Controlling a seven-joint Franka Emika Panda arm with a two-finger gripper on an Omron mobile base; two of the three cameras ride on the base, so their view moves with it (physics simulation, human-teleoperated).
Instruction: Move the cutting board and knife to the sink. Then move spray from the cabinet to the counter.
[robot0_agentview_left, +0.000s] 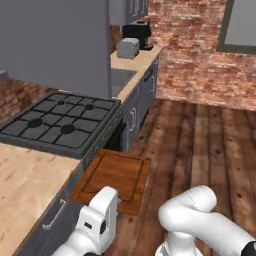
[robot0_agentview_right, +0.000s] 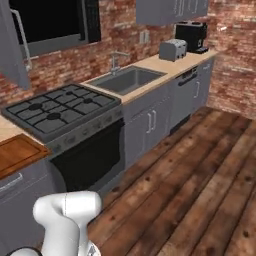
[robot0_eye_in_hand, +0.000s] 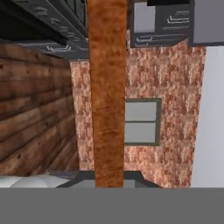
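Observation:
My gripper (robot0_eye_in_hand: 109, 180) is shut on the cutting board (robot0_eye_in_hand: 107, 87), which runs edge-on up the hand view as a reddish-brown strip. In the left base view the cutting board (robot0_agentview_left: 114, 175) lies flat at counter height and juts past the counter (robot0_agentview_left: 25, 185) front over the floor. My gripper (robot0_agentview_left: 111, 196) holds its near edge. The board (robot0_agentview_right: 17, 152) also shows at the far left of the right base view. The sink (robot0_agentview_right: 125, 80) with its faucet (robot0_agentview_right: 115, 60) lies beyond the stove (robot0_agentview_right: 60, 107). The knife and the spray are out of view.
The black gas stove (robot0_agentview_left: 60, 120) separates the board from the sink (robot0_agentview_left: 120, 77). A toaster (robot0_agentview_right: 173, 50) and a coffee machine (robot0_agentview_right: 191, 35) stand past the sink. A grey cabinet door (robot0_agentview_right: 12, 45) hangs open at upper left. Wooden floor (robot0_agentview_right: 190, 165) spreads to the right.

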